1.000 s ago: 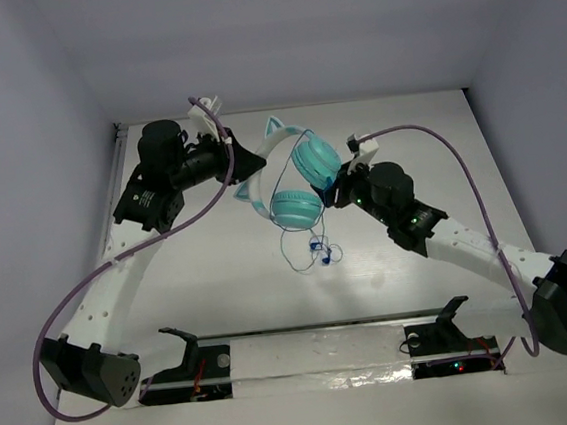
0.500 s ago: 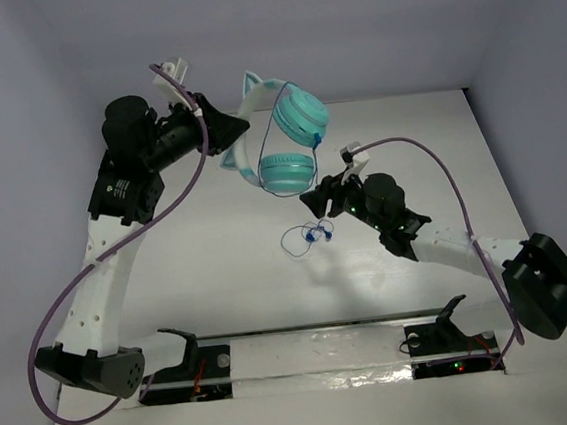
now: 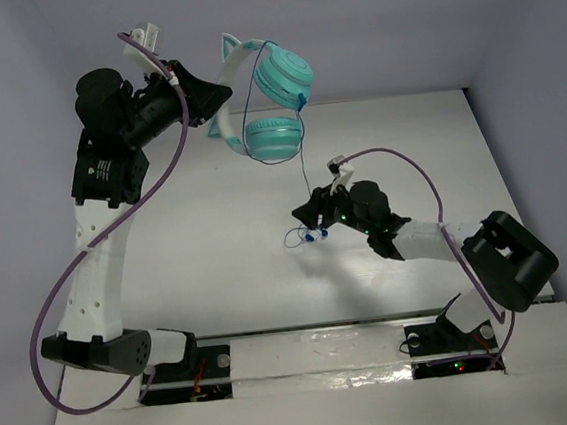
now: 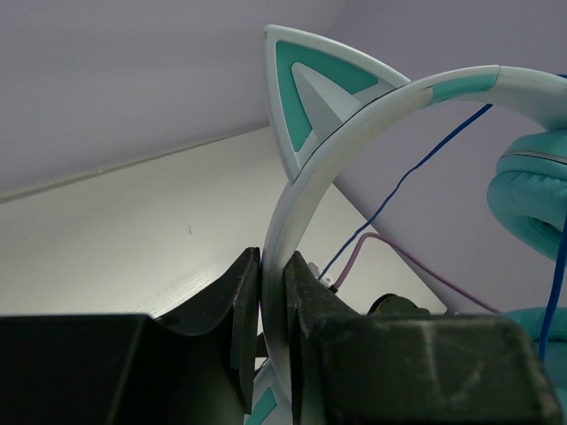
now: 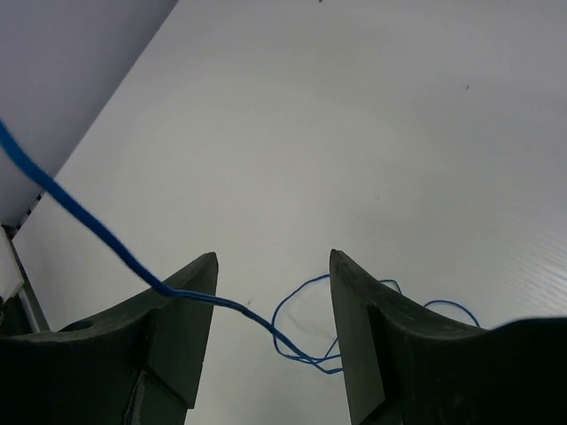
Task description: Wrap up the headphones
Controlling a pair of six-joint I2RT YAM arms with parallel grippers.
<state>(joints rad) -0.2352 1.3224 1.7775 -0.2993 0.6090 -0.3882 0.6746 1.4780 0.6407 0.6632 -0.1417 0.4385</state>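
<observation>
Low over the white table (image 3: 213, 209), about midway between its near and far edges, the right gripper (image 5: 273, 292) is seen with its matte black, wedge-shaped jaws set wide apart and nothing clamped between them. The thin blue cord (image 5: 106, 235) is drawn over one finger and through the gap between the jaws; whether a finger is touched cannot be told. The cord's end is gathered in loose loops on the smooth table just beyond the jaws. From there the cord is carried up to the headphones (image 3: 274, 135), which are held in the air toward the far edge, clear of the table. Their teal earcups (image 3: 280, 72) are round and padded. The pale, smooth headband (image 4: 297, 186) is curved and topped by a pointed, triangular cat ear (image 4: 310, 97). The headband is pinched edge-on between the jaws of the left gripper (image 4: 273, 288), which are closed tight on it
</observation>
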